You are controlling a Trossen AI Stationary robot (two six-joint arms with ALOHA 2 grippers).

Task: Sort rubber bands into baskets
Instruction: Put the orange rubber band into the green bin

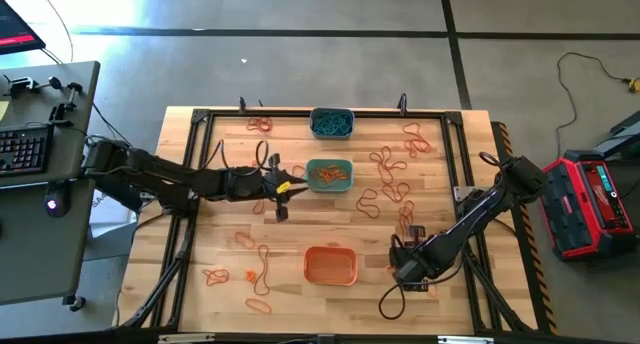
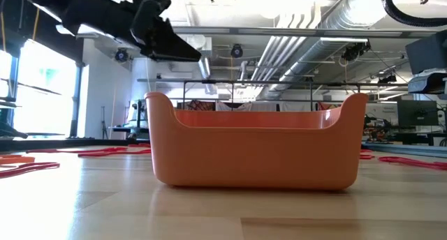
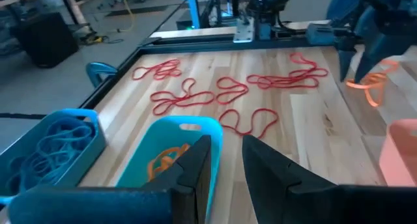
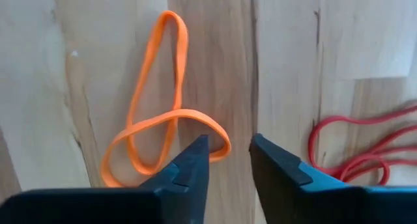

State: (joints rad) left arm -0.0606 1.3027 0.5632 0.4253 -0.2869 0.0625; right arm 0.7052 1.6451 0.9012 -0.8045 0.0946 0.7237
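The right gripper hangs low over the near right part of the wooden desk, to the right of the orange basket. Its jaws stand slightly apart with nothing between them; the tips hover just above the lower loop of a twisted orange rubber band lying flat on the wood, and whether they touch it cannot be told. A red rubber band lies close beside it on the desk.

The left gripper is held above the middle of the desk, just left of the teal-green basket. Its jaws are parted a little and empty. In the left wrist view that basket holds a few orange bands, and the grey-blue basket next to it is full of blue-teal bands.

From above, the grey-blue basket sits at the far edge of the desk, the teal-green one just nearer than it, and the orange one nearest, all roughly in a line down the middle. Loose red bands lie scattered across the right half of the desk, with more at the far left and several orange ones on the near left. In the low view the orange basket fills the middle of the picture, with red bands lying flat on the wood to either side.
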